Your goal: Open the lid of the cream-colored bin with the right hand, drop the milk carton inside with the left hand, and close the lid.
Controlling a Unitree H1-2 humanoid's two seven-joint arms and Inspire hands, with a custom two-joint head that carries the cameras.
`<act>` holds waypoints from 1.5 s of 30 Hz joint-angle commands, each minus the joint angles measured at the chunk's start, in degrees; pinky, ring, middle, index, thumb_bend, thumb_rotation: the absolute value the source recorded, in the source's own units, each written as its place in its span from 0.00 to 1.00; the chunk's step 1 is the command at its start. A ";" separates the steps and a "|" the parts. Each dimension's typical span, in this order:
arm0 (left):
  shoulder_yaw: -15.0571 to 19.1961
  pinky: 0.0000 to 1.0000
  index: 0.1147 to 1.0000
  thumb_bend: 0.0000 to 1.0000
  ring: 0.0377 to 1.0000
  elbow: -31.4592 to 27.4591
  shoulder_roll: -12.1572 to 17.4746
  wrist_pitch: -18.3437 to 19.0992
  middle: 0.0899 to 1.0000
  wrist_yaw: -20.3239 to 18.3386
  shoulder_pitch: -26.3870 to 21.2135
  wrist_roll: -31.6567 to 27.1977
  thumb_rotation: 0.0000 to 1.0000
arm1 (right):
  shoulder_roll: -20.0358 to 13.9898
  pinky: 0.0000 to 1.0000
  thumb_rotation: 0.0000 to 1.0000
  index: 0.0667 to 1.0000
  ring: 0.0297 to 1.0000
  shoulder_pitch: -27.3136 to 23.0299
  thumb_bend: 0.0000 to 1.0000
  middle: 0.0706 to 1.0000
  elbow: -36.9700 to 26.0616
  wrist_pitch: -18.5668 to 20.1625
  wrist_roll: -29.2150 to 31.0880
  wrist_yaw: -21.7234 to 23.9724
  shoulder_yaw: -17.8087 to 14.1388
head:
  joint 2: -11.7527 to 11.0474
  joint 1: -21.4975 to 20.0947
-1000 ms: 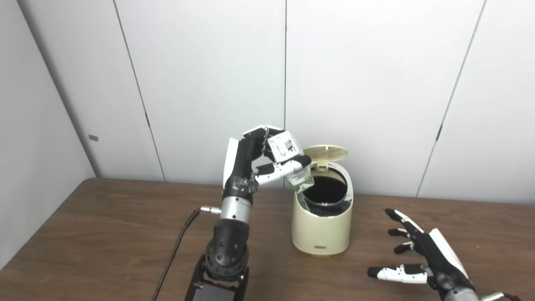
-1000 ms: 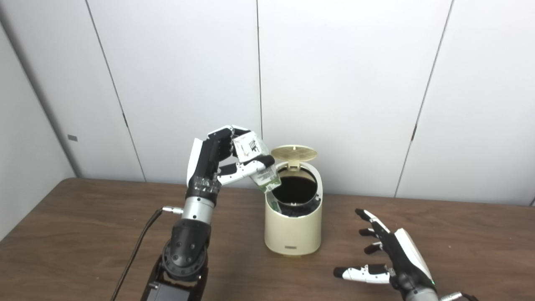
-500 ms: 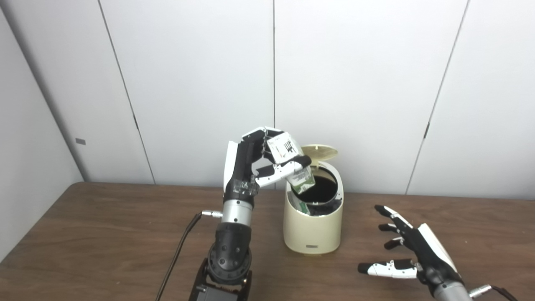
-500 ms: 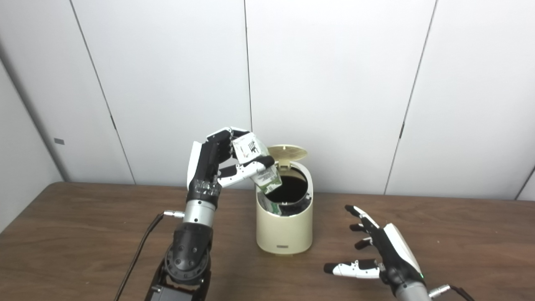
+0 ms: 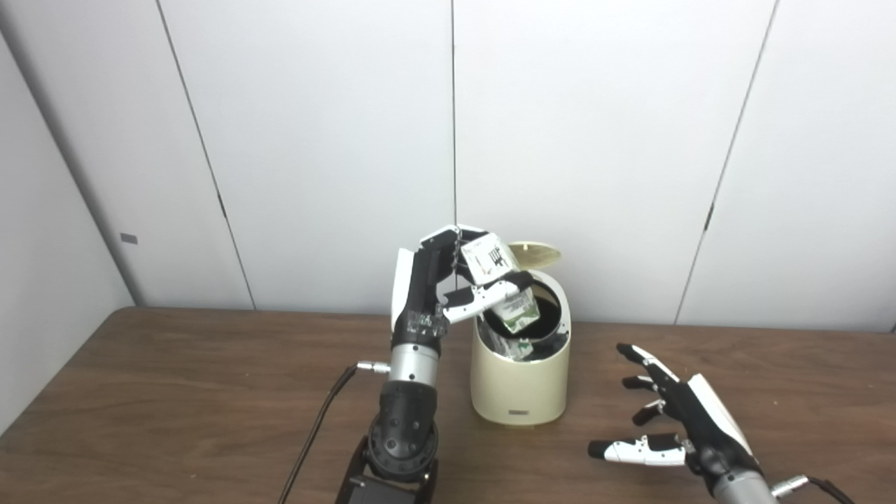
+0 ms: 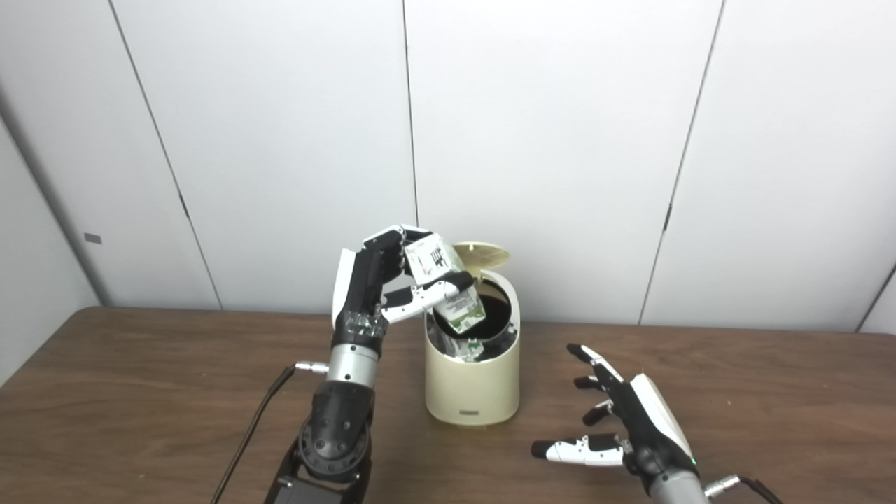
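Nearest, to the right of the one cream-colored bin [image 5: 519, 381], the right hand [image 5: 682, 434] hangs just above the brown table [image 5: 175, 413] with its fingers spread wide and nothing in it; it is near the bin but not touching it; a black cable [image 5: 315, 434] runs over the table to the left of the bin, up to the left arm; there are two hands in all; the left hand [image 5: 448, 287] is raised at the bin's left side and grips the one milk carton [image 5: 505, 290]; the carton is tilted, its lower end dipping into the bin's open mouth; behind the mouth, the one round lid [image 5: 533, 253] stands open; beyond the bin is a white wall [image 5: 595, 140].
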 commanded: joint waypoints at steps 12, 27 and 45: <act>0.08 0.43 0.45 0.50 0.43 3.95 -0.49 -7.86 0.45 4.22 -4.33 0.79 0.00 | -0.68 0.54 0.24 0.90 0.78 -0.69 0.79 0.91 -2.83 -0.62 -1.26 -0.75 0.22 | 0.27 -0.20; 0.56 0.44 0.45 0.50 0.42 13.44 -0.81 -18.70 0.44 11.39 -6.11 2.07 0.00 | -0.60 0.59 0.27 0.90 0.79 -0.42 0.79 0.90 -3.16 -0.58 -1.85 -0.80 0.52 | 0.43 -0.63; -12.05 0.44 0.45 0.50 0.43 19.13 4.90 -20.50 0.43 25.21 -7.61 7.07 0.00 | -0.04 0.58 0.30 0.90 0.79 -0.06 0.80 0.90 -4.47 0.46 -1.11 -0.57 0.18 | 1.22 -0.90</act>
